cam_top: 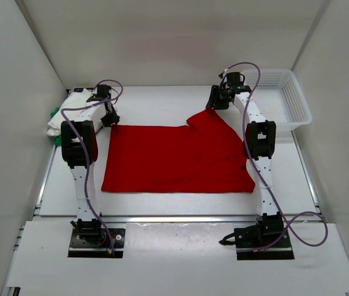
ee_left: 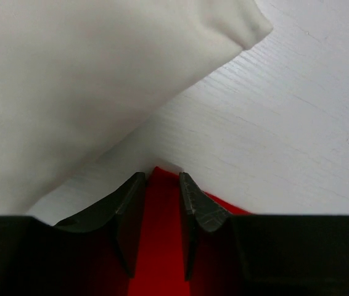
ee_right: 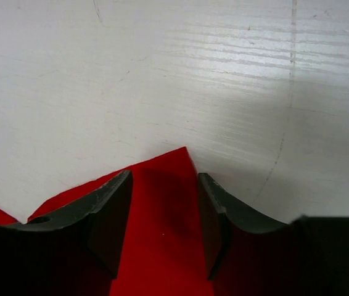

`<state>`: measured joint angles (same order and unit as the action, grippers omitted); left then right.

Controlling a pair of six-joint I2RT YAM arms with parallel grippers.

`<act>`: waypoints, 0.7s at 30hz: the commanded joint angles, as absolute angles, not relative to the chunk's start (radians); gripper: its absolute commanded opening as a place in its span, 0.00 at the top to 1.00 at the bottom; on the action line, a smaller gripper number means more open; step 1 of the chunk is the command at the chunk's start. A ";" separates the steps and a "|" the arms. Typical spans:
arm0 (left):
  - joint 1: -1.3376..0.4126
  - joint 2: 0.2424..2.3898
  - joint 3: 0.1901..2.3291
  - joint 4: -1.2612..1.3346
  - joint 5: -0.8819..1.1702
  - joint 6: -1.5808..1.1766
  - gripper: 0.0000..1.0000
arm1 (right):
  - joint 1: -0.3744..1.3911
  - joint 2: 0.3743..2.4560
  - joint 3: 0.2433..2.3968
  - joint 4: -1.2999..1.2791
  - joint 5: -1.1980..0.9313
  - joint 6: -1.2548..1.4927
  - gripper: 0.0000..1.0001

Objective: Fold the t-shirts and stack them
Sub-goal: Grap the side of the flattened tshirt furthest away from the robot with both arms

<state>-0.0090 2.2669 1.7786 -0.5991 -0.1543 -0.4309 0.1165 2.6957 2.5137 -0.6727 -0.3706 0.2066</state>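
The red t-shirt (cam_top: 174, 157) lies folded in half lengthwise in the middle of the table, with the sleeve end sticking out at its far right. My left gripper (cam_top: 110, 118) is down at its far left corner. In the left wrist view its jaws (ee_left: 162, 179) stand a little apart, with the red cloth (ee_left: 161, 234) flat in the gap. My right gripper (cam_top: 214, 102) is at the far right corner, open wider (ee_right: 165, 176) over the red tip (ee_right: 162, 246). A white t-shirt (cam_top: 69, 111) lies at the far left on a green one (cam_top: 55, 115); the white cloth (ee_left: 69, 92) is just ahead of the left fingers.
A white mesh basket (cam_top: 283, 98) stands at the far right corner of the table. White walls close in the left, right and back. Bare white table (ee_right: 193, 74) lies ahead of the right gripper.
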 commanded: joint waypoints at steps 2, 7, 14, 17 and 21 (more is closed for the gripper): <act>0.000 2.310 1.824 -0.689 -0.123 -0.419 0.63 | 0.121 2.724 2.523 -0.678 -0.416 0.232 0.59; -0.008 2.275 1.783 -0.641 -0.123 -0.429 0.71 | 0.133 2.741 2.533 -0.676 -0.459 0.253 0.64; 0.000 2.253 1.764 -0.620 -0.114 -0.433 0.84 | 0.121 2.767 2.575 -0.669 -0.492 0.282 0.84; -0.005 2.237 1.750 -0.606 -0.104 -0.439 0.92 | 0.129 2.763 2.621 -0.693 -0.456 0.278 0.98; -0.005 2.201 1.714 -0.575 -0.101 -0.434 1.00 | 0.129 2.682 2.643 -0.780 -0.417 0.239 1.00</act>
